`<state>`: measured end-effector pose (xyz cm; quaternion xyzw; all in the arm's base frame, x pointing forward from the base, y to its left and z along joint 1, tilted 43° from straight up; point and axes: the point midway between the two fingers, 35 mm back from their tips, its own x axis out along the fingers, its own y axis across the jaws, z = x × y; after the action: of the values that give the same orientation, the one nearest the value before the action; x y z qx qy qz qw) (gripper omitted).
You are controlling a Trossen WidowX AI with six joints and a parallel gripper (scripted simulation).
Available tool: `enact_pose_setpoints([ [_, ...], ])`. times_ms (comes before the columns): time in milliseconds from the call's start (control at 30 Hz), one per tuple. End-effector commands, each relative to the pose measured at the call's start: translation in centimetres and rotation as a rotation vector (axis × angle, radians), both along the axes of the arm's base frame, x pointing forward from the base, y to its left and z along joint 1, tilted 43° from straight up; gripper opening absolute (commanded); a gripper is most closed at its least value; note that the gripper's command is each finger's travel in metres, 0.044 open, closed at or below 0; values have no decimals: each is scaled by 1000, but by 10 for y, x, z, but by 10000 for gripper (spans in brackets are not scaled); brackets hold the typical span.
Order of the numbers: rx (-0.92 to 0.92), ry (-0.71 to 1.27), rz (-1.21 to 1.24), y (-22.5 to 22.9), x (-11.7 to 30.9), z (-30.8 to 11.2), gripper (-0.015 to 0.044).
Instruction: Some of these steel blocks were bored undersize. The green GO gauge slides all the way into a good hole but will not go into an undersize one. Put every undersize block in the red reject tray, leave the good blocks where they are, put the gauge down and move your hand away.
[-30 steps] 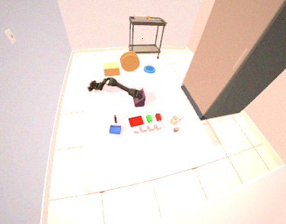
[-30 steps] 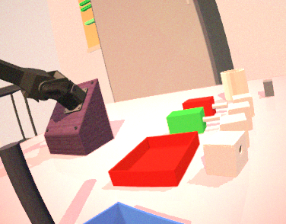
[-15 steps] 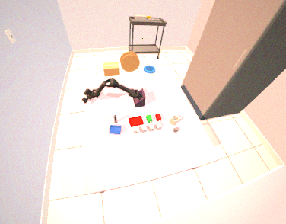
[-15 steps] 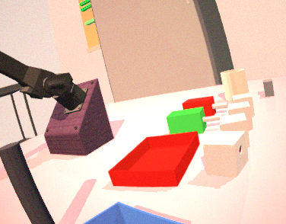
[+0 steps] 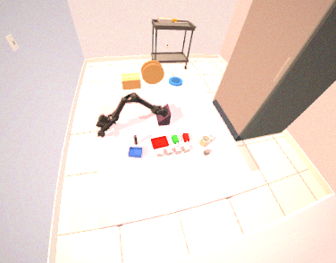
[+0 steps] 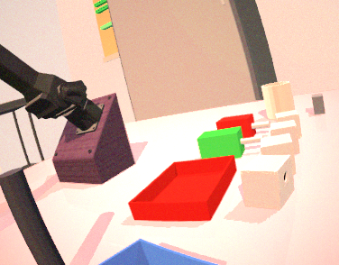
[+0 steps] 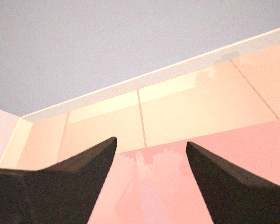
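Fingers stood spread with nothing between them, left of centre in the top view. Red tray sat on the worktop, lower centre of the exterior frame. Green-handled gauge lay upper right of it, red-handled one beyond. Pale blocks were lined up right of the tray there.
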<state>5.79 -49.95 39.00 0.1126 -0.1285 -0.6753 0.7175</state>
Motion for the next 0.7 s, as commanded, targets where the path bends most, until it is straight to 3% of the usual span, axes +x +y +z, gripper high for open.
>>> enact_pose_setpoints([
  [0, 36, 65, 97, 10, 46, -13, 300],
  [333, 150, 361, 428, 73, 195, -74, 300],
  [667, 129, 753, 680, 150, 289, -124, 300],
])
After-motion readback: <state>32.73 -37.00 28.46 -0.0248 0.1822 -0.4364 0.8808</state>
